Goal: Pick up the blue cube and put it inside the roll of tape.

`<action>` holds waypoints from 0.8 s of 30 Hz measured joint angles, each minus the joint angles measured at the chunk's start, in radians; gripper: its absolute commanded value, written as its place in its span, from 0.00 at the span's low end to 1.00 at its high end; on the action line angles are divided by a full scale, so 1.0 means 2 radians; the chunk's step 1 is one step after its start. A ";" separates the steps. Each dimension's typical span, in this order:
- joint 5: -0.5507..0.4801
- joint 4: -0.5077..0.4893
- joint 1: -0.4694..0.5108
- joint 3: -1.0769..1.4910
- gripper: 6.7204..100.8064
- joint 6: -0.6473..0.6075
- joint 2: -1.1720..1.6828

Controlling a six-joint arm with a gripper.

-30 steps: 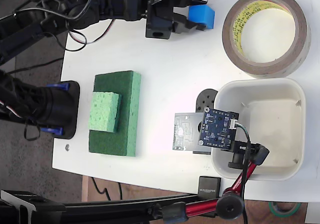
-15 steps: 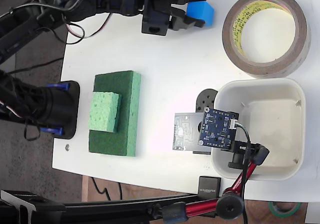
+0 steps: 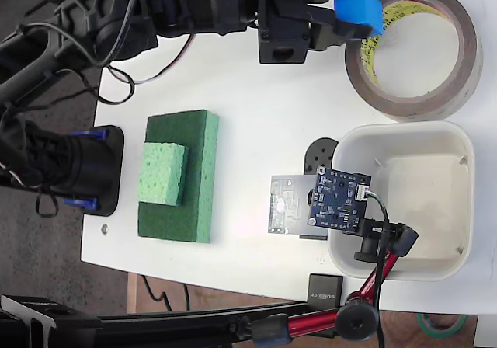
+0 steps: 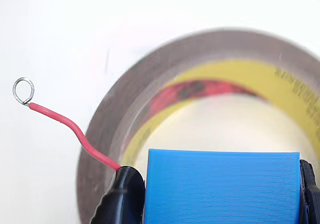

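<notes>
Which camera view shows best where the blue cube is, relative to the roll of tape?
The fixed view: the blue cube, held in the gripper, overlaps the left rim of the roll of tape. The wrist view shows the cube large, but only part of the roll.

Fixed view from above: a white counter [image 3: 256,115] fills most of the frame, evenly lit with soft shadows. To the left lies dark grey floor [image 3: 46,278]. Along the lower edge a strip of brown wooden surface [image 3: 233,297] shows beneath the counter's border. In the wrist view the backdrop is the same plain white counter surface, blurred.
</notes>
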 measured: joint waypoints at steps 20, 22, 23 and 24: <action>-0.051 -0.036 0.038 -0.038 0.99 -0.015 -0.051; -0.051 -0.030 0.039 -0.038 0.99 -0.018 -0.051; -0.049 -0.025 0.038 -0.038 0.99 -0.018 -0.051; -0.049 -0.026 0.038 -0.031 0.99 -0.018 -0.047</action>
